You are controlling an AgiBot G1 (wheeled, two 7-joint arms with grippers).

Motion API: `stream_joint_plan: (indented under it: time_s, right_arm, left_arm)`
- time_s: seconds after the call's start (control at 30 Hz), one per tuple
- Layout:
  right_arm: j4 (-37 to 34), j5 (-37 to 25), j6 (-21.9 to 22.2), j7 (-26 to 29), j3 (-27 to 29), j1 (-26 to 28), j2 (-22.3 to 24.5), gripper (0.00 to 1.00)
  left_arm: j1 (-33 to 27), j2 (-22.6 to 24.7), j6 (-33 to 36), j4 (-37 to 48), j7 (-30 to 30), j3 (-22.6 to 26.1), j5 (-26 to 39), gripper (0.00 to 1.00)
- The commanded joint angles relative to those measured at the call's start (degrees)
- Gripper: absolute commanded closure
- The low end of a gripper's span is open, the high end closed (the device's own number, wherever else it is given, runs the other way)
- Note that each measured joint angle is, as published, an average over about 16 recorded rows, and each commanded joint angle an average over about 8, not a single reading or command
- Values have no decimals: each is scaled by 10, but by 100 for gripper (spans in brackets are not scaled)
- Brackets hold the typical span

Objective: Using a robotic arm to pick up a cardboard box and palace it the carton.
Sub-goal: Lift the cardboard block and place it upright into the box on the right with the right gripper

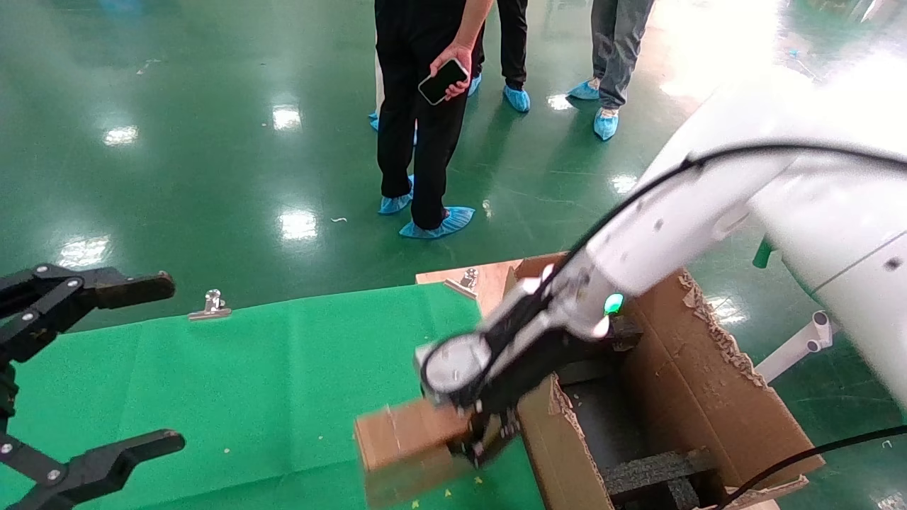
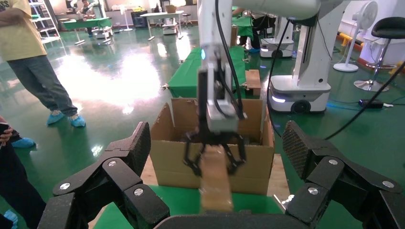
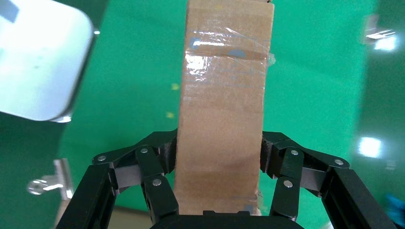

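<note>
The large brown corrugated carton (image 1: 680,397) with ragged flaps stands right of the green cloth table (image 1: 234,382). Just left of its near wall, the right gripper (image 1: 482,435) clamps the small flat brown cardboard box (image 1: 404,446), long axis pointing left, away from the carton. The left gripper (image 1: 85,368) is parked wide at far left.

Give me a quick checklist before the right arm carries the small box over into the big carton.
1. Right gripper shut on cardboard box: ok.
2. Box lifted off the green table: ok.
3. Box over the carton: not ok, it is beside it, over the table.
4. Room inside the carton beside the foam blocks: cannot tell.
5. Left gripper open, off to the left, out of the path: ok.
</note>
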Motion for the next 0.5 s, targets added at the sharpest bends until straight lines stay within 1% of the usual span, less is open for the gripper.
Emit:
stream_joint_plan:
  time_s: [0.03,0.23,0.37,0.5]
  right_arm:
    - [-4,9,-1,-4,0,14,3,100]
    - [-23,32,-4,-22,-12,84,17,100]
    - [-32,45,-5,-31,-31,135,28,100]
    - [-36,58,-4,-33,-54,175,41,100]
  left_arm:
    - [0,0,0,0,0,0,0,0]
    - [0,0,0,0,0,0,0,0]
    - [0,0,0,0,0,0,0,0]
    - [0,0,0,0,0,0,0,0]
